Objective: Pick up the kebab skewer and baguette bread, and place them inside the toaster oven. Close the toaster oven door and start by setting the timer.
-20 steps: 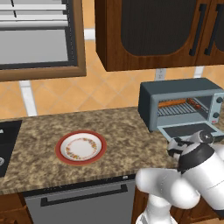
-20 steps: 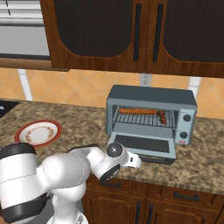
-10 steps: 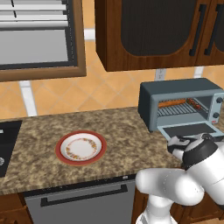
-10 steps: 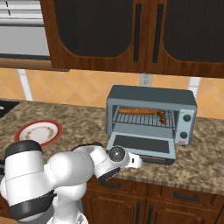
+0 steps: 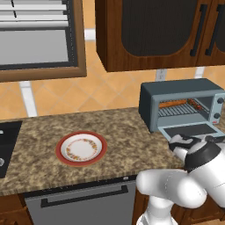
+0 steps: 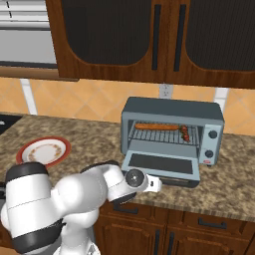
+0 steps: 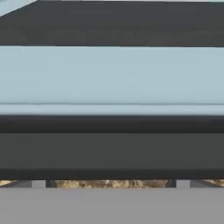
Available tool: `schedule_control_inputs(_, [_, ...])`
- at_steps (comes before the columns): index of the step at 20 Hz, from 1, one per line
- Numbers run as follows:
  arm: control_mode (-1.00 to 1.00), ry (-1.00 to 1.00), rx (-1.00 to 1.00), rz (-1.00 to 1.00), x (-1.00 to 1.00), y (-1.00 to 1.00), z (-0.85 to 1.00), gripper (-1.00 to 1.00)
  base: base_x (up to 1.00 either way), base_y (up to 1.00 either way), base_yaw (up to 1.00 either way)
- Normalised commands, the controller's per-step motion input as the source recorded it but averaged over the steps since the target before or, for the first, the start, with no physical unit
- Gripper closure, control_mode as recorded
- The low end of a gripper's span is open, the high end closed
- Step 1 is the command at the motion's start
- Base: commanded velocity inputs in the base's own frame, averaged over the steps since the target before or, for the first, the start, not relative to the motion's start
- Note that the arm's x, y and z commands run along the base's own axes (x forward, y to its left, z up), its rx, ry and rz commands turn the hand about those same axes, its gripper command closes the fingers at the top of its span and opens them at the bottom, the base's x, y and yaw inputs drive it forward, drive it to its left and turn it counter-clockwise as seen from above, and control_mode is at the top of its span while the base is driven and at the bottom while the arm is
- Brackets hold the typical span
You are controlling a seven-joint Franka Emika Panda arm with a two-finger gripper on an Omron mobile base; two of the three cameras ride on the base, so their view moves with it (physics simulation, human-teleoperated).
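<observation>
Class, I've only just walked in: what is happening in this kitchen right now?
A white robot arm is working at the toaster oven on the counter. The baguette bread and the kebab skewer already lie on the rack inside. The toaster oven door hangs open, folded down flat. The arm's tool is open and sits low at the front edge of that door, probably about to lift it shut. A red-rimmed plate stands bare farther left.
</observation>
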Motion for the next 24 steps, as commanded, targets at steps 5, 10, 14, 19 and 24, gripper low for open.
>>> schedule_control_inputs(5, [-1.0,-0.03,0.0,0.0,0.45,0.0,0.61,-1.0,0.0,0.0,0.0])
schedule_control_inputs(10, [-1.0,-0.04,0.0,0.0,0.39,0.0,0.74,-1.0,0.0,0.0,0.0])
schedule_control_inputs(14, [-1.0,0.0,0.0,0.0,0.46,0.0,0.83,-1.0,0.0,0.0,0.0])
schedule_control_inputs(19, [-1.0,0.0,0.0,0.0,0.54,0.0,0.74,-1.0,0.0,0.0,0.0])
schedule_control_inputs(24, [-1.0,0.0,0.0,0.0,0.66,0.0,0.63,-1.0,0.0,0.0,0.0])
